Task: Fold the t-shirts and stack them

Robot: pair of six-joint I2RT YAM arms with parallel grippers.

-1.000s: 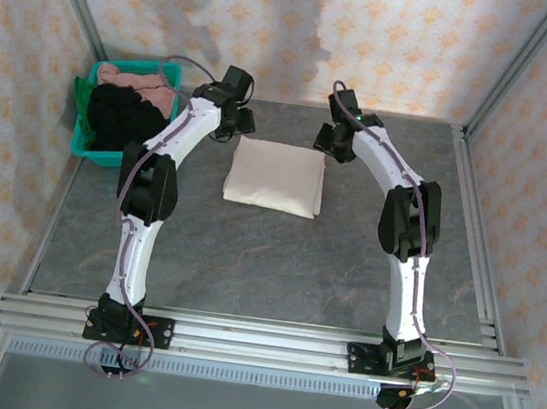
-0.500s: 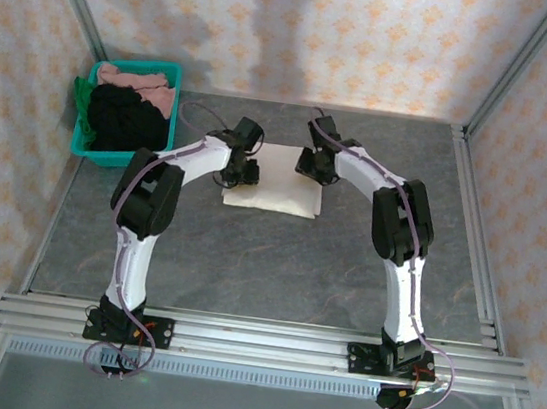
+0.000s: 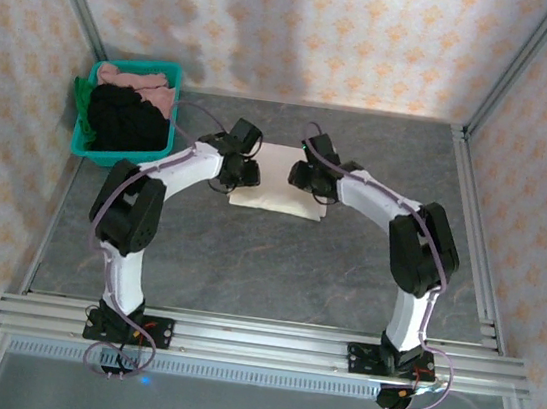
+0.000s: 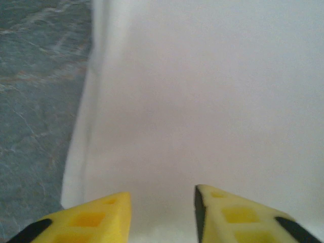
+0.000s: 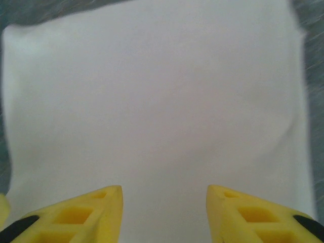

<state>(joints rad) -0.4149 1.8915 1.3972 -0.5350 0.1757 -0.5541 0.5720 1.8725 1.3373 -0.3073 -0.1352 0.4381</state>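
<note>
Left end effector [image 4: 162, 198] sits low over the folded cream t-shirt [image 3: 275, 195], fingers parted and empty; right end effector [image 5: 164, 195] likewise opposite. Other t-shirts [image 3: 123, 119] fill the teal bin [image 3: 98, 155].

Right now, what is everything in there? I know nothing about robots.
Folded t-shirt: one, cream-white, far middle of the table, between the hands.
Bin: one, teal, table's far left corner.
Clothes: count unclear, black, pink and green, heaped in the bin.
Table: one, grey marbled.
Walls: three, cream with orange pattern, around the table.
Frame: silver rails, near edge.
Left arm, right arm: two, white and black, bent inward.
Left hand: one, yellow, open over the shirt's left edge.
Right hand: one, yellow, open over the shirt.
</note>
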